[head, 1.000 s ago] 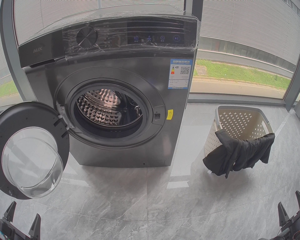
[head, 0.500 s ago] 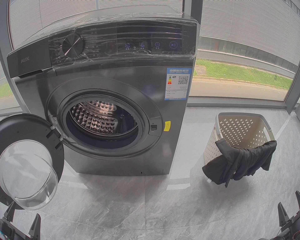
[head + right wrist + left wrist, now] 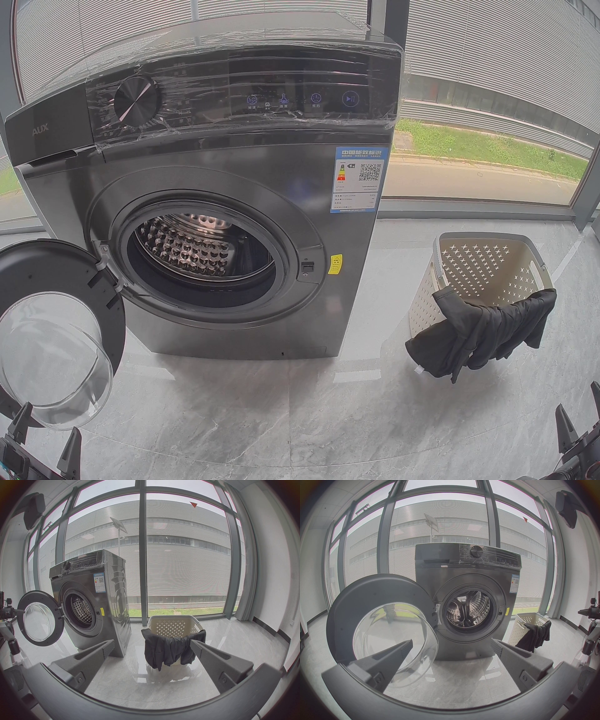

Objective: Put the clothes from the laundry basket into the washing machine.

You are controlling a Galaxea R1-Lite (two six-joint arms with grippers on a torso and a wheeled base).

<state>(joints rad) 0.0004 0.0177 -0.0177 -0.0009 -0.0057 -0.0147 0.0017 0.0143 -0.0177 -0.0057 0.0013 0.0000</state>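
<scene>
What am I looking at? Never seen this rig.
It is a wheeled robot with two arms. One picture looks down from its head; the other two look out from cameras on each wrist, so the dark prongs in front are that arm's own gripper. The left gripper and right gripper are both open and hold nothing. On the floor stands a washing machine with its door swung open, and beside it a laundry basket with a dark garment draped over its rim.

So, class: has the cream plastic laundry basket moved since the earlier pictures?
No. The whole head view shifted, so the camera moved; the laundry basket stays right of the grey washing machine.
</scene>
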